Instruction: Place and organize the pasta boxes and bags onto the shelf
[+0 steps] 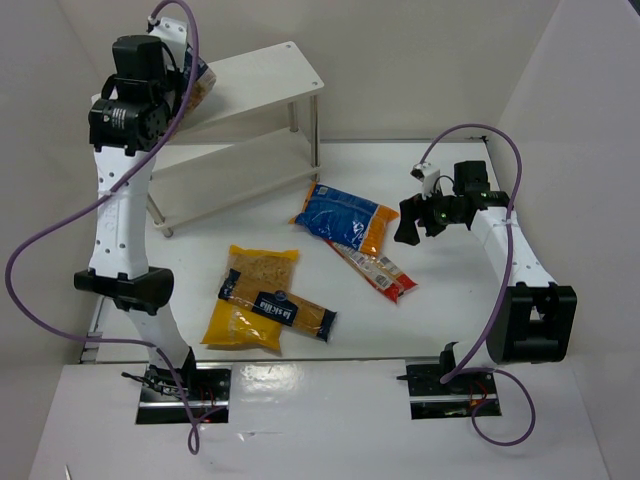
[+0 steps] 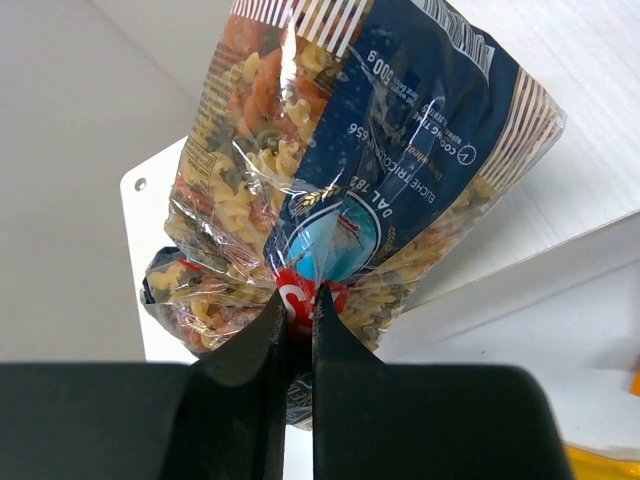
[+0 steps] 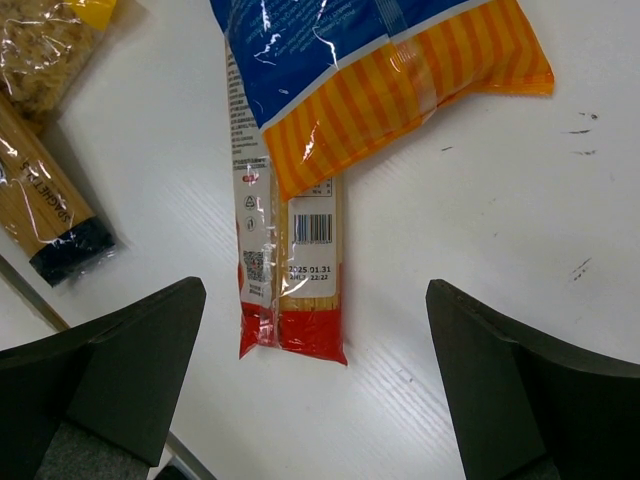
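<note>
Nearest the arm bases, a flat yellow-orange bag (image 1: pixel 232 325) of crinkly film is lying on the white table (image 1: pixel 450 310). A long clear bag of tan pasta (image 1: pixel 285 308) with a navy label is lying slantwise across it, touching it. A little farther out, a narrow red packet (image 1: pixel 378 270) of long pasta is lying with one end tucked under the orange-striped end of a shiny blue bag (image 1: pixel 340 215). The right gripper (image 3: pixel 312 300) is hanging above that pair with its fingers spread wide and nothing between them. In its wrist view, the red end of the packet is sitting right below the gap.

Farthest back, the left gripper (image 2: pixel 299 300) is pinching narrowly on one end of a clear crinkly bag of tricolour spirals (image 2: pixel 340 170) with a navy label. It is holding the bag over the left end of the top board of the white two-tier shelf (image 1: pixel 275 75) with thin silver legs. Whether the bag is bearing on the board cannot be told.

Judging from this, the task is only getting started. One packet is being held at the top tier but is not yet let go, four are lying on the table, and no packet is showing on the lower board. Releasing the spiral bag and bringing over the other four is looking like what is left, with the red packet or the blue bag likely falling to the right arm.
</note>
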Motion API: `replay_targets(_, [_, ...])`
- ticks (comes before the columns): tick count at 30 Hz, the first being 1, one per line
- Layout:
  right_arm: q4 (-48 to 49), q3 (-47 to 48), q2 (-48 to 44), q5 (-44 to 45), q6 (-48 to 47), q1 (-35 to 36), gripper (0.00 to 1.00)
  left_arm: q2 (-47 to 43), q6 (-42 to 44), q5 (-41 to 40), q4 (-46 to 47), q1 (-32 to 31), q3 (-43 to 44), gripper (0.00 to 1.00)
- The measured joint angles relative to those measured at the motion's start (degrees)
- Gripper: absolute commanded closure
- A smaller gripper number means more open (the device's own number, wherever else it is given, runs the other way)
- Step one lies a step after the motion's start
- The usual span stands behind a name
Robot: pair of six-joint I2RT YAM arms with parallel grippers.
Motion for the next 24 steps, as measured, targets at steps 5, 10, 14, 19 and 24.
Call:
replay_targets(5, [0.0,0.0,0.0,0.1,0.0,0.0,0.0,0.3,0.1,-1.7,0.3,0.3,-0.2,1.0])
replay_targets(10, [0.0,0.0,0.0,0.1,0.0,0.0,0.0,0.2,0.1,-3.2,3.9,0.3,-3.2,1.0])
replay_targets(14, [0.0,-0.1,0.0,0.1,0.0,0.0,0.0,0.2,0.3,-5.0,9.3,0.8,-6.7,1.0])
replay_targets(19, [0.0,-0.2,0.0,0.1,0.0,0.0,0.0,0.2,0.8,-6.1,14.6,2.8,-9.7,0.94])
replay_targets(24, [0.0,-0.3,0.0,0.1,0.0,0.0,0.0,0.4,1.4,-5.9,16.5,4.2,-10.9,0.59])
